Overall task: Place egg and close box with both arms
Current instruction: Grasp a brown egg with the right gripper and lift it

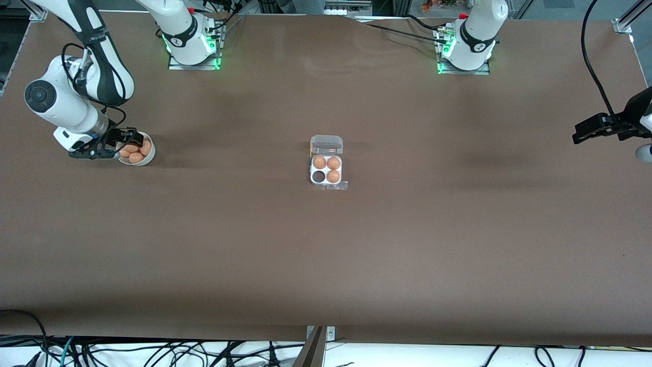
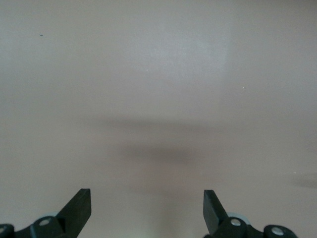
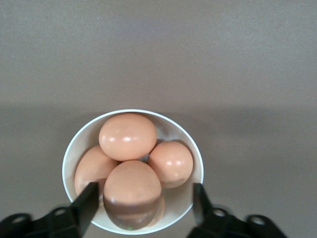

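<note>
I can read no word, number or brand anywhere here. My two bases each carry a small round dark mark on the white shell, the right arm's base [image 1: 179, 41] and the left arm's base [image 1: 479, 47], possibly a maker's logo, but I cannot make it out. Both wrist views show no lettering.

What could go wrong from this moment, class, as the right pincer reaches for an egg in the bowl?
1. The eggs are heaped in the bowl; the open right pincer straddles one, and closing may nudge its neighbours or slip on the smooth shell.
2. The box has one empty cup beside three filled ones, so a misaimed drop could knock an egg.
3. The left pincer waits open over bare table.
</note>
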`<state>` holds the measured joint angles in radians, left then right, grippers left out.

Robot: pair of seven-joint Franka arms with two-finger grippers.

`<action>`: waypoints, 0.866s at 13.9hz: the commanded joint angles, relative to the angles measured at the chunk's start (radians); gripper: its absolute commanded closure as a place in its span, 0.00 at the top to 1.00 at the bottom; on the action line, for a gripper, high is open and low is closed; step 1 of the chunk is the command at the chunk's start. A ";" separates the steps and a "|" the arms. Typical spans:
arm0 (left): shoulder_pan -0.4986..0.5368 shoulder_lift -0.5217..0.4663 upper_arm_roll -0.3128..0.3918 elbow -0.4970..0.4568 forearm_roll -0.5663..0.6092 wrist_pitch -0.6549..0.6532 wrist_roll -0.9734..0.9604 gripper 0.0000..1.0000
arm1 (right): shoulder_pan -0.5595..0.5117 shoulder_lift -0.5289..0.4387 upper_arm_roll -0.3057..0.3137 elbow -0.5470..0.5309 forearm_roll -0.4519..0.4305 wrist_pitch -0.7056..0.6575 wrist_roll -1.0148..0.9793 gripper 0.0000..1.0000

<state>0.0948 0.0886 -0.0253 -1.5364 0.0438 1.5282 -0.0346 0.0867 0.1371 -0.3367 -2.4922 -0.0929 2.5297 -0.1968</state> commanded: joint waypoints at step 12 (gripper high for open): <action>-0.006 0.016 -0.002 0.036 0.030 -0.011 0.002 1.00 | 0.010 -0.010 0.015 0.001 0.036 0.006 -0.003 0.53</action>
<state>0.0947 0.0886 -0.0254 -1.5363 0.0438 1.5282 -0.0346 0.0950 0.1368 -0.3265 -2.4882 -0.0765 2.5303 -0.1962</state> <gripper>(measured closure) 0.000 0.432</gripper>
